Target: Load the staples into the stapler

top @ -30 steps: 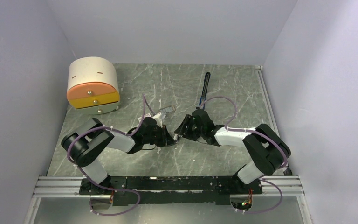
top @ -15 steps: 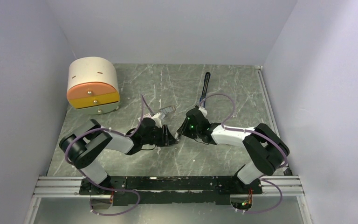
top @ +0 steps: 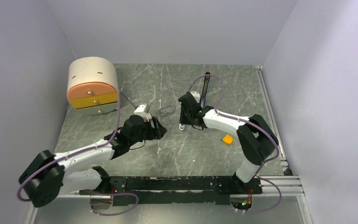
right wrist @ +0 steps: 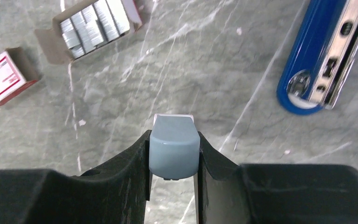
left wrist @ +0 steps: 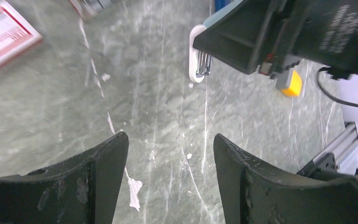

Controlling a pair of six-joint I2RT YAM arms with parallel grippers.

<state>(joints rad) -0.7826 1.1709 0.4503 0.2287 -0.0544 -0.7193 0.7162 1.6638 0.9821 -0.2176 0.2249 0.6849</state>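
Left gripper [left wrist: 168, 142]: fingers spread wide, nothing between them, raised well above bare table [left wrist: 158, 107]. Right gripper [right wrist: 174, 137]: fingers narrowed onto a pale-blue piece [right wrist: 174, 148], gripping it by its sides; from the left wrist you see it has a white edge and small metal prongs, pointing down close to the table. Staples [right wrist: 91, 25] lie in their open cardboard tray [right wrist: 46, 39], up and left of the right gripper, with neither gripper on them; the red-and-white sleeve [right wrist: 4, 78] lies apart, further left. Stapler [right wrist: 324, 53] lies on the table to the right of that gripper, well apart from the staples, metal track showing beside the blue body; it looks opened, though you cannot tell whether the track is empty. Orange block [top: 227, 138] sits near the right arm, out of play. Progress, as judged: early, with no strip picked and none seen in the track. Left to do: set the pale-blue piece aside, lift a strip from the tray, seat it in the track, close the stapler
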